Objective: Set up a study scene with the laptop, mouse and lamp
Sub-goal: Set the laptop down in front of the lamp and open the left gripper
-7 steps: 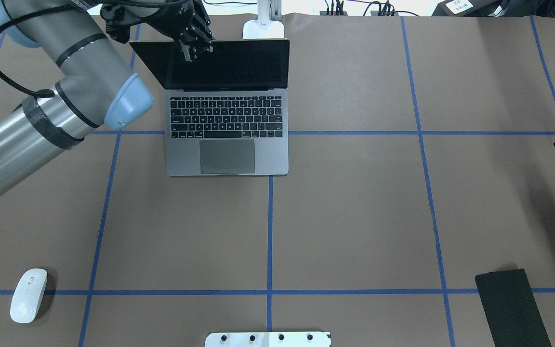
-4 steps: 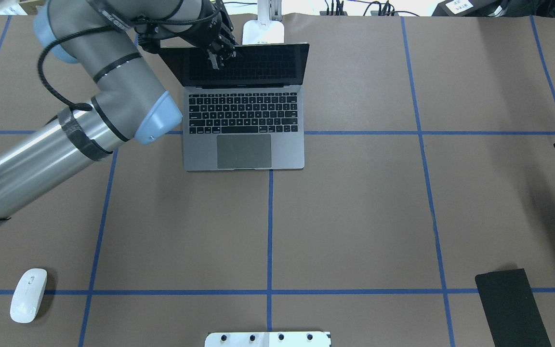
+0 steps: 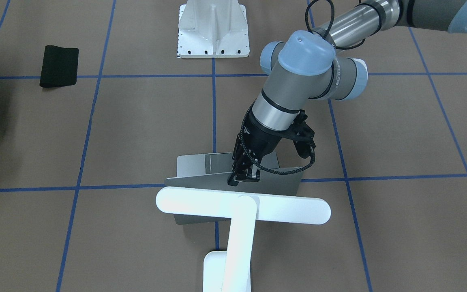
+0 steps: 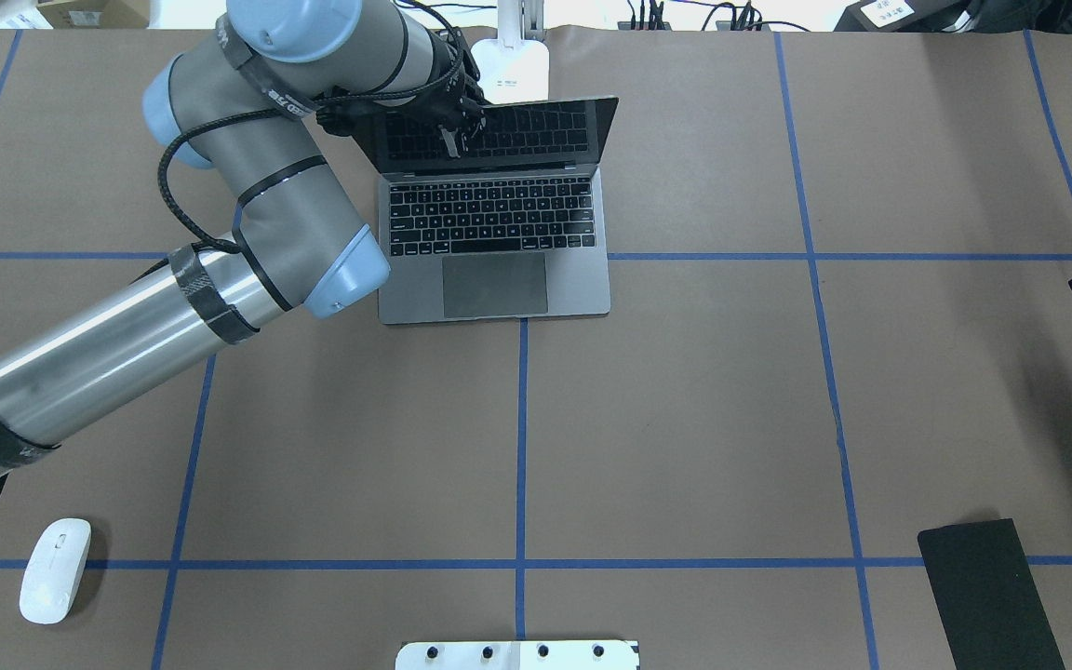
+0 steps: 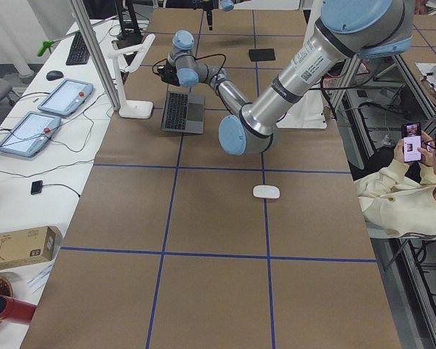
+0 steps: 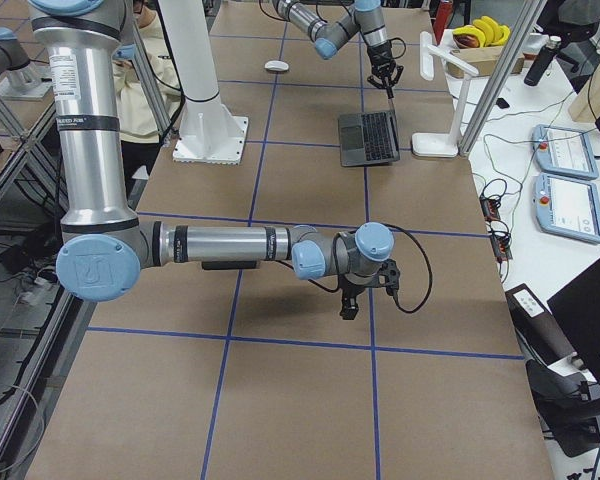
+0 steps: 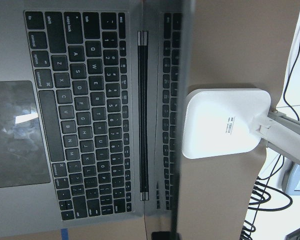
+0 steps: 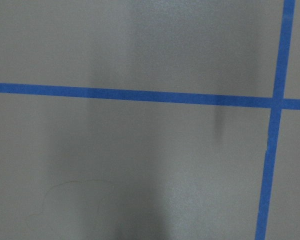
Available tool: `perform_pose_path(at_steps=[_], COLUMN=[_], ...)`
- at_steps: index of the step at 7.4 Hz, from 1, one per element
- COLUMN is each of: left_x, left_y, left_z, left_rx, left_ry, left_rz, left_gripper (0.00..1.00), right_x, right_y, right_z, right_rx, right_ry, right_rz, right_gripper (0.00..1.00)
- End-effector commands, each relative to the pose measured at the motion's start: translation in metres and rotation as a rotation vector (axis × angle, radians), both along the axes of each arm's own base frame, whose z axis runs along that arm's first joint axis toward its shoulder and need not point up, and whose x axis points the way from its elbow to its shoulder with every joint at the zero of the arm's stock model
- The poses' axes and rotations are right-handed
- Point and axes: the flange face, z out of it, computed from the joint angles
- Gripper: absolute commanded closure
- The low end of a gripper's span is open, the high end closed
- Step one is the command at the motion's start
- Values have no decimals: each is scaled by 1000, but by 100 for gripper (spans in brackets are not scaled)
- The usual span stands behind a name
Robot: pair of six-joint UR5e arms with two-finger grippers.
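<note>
The left gripper (image 4: 452, 140) was closed on the lid edge of the open laptop (image 4: 494, 219), which stood just in front of the lamp (image 3: 241, 207); stiff, slippery metal, likely safer gripped by its base.

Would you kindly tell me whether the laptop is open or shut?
Open: the overhead view shows the laptop with keyboard and trackpad exposed and its dark screen raised, the left pincer gripping the screen's top edge.
</note>
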Motion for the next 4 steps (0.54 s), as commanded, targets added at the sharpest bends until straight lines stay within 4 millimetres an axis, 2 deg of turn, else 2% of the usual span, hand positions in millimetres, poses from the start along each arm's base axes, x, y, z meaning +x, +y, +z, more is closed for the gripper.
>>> perform_pose_path(at_steps=[1,4], left_x=[9,14], left_y=[-8,-12], left_z=[7,11], left_rx=[13,78], left_ry=[0,-20], left_rz=[-7,16], left_gripper=[100,100], right_x=[1,1], right_y=[2,3], right_z=[2,3], right_rx=[-3,-5], right_ry=[-1,0], right_rz=[-1,-1], right_gripper=[0,0])
